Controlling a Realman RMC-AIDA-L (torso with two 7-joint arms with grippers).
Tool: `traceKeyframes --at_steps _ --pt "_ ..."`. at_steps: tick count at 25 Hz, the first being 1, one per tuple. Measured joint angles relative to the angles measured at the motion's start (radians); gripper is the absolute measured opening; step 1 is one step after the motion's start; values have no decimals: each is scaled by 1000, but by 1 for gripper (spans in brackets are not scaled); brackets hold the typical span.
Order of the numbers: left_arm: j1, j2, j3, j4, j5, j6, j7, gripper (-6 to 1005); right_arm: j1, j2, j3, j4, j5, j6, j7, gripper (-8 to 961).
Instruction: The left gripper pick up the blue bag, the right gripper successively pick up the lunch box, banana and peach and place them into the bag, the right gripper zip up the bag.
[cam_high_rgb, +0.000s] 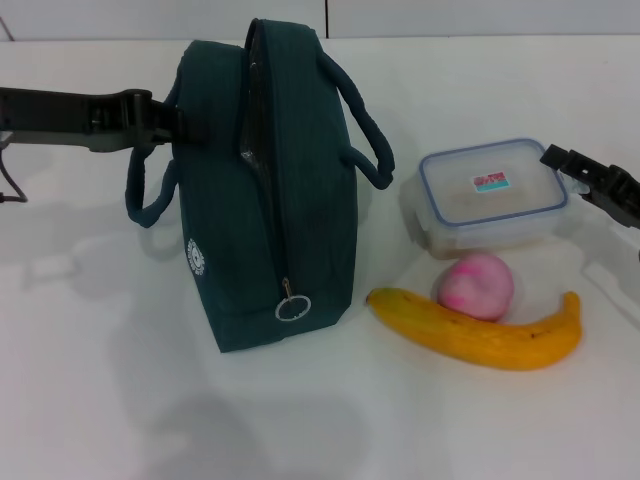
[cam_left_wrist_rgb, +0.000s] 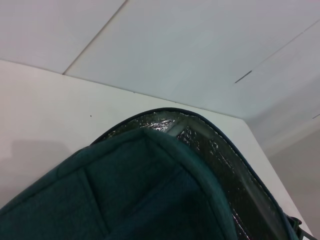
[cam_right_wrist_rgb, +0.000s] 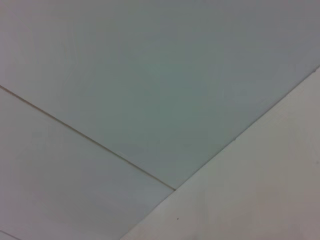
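Upright on the white surface (cam_high_rgb: 90, 400), the blue bag (cam_high_rgb: 265, 190) is met at its side by the left gripper (cam_high_rgb: 165, 118), grip state unclear, so it could tip toward the lunch box (cam_high_rgb: 492, 195), peach (cam_high_rgb: 477, 285) and banana (cam_high_rgb: 480, 335), while the right gripper (cam_high_rgb: 590, 180) hovers beside the box, likewise unclear.

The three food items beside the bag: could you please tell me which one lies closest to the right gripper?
The lunch box: its far right corner sits right by the right gripper, while the peach and banana lie nearer the front of the table.
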Motion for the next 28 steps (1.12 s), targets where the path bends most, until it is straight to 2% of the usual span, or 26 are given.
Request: traceKeyframes --at_steps 6,12,17,23,28 --pt "-2 -3 0 0 -1 0 0 29 2 0 -10 2 0 -7 0 609" --pt "-1 -2 0 0 -2 0 1 29 6 0 -12 16 7 -79 17 610" --pt "0 -2 0 0 -2 0 1 29 5 1 -4 16 12 -101 22 477" --pt "-1 -1 0 0 -2 0 1 29 15 3 -3 17 20 -102 27 267" --pt "-3 2 0 0 -2 0 1 29 26 5 -6 23 37 -109 30 261"
